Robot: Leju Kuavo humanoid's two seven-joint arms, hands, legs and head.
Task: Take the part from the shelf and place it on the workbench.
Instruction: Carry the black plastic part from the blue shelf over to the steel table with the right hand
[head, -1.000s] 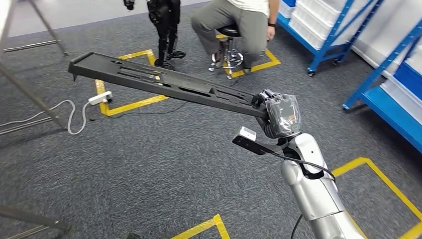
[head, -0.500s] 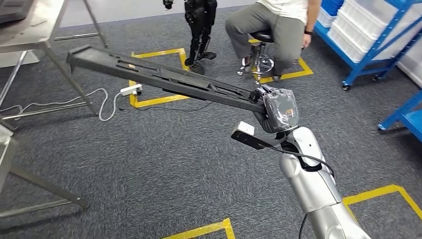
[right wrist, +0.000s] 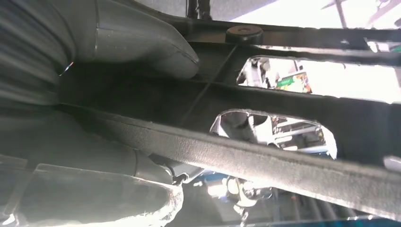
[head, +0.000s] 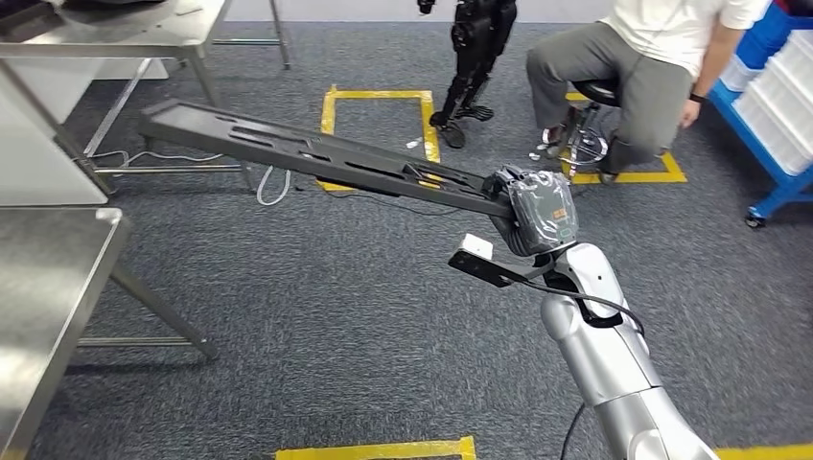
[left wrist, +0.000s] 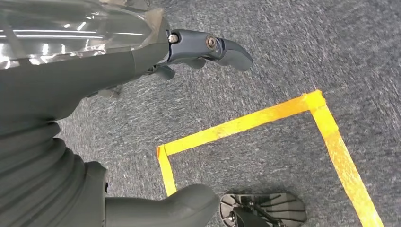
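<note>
My right hand (head: 533,213) grips one end of a long black plastic part (head: 307,153) with slots along its length. The part sticks out to the left, tilted up toward its far end above the carpet, its far end near the steel workbench (head: 48,287) at the lower left. Seen from the right wrist, the thumb (right wrist: 142,42) and fingers clamp the part's underside (right wrist: 283,156). My left hand (left wrist: 118,52) hangs over the carpet with its fingers apart and nothing in them.
A second steel table (head: 125,34) stands at the back left. A person (head: 652,57) sits on a stool at the back right beside another robot's dark legs (head: 475,57). Blue shelving (head: 777,105) lines the right edge. Yellow tape squares (head: 379,125) mark the grey carpet.
The whole view has swung leftward: the shelving and the seated person slid right, and the steel workbench came into view at the lower left. My right hand still holds the part.
</note>
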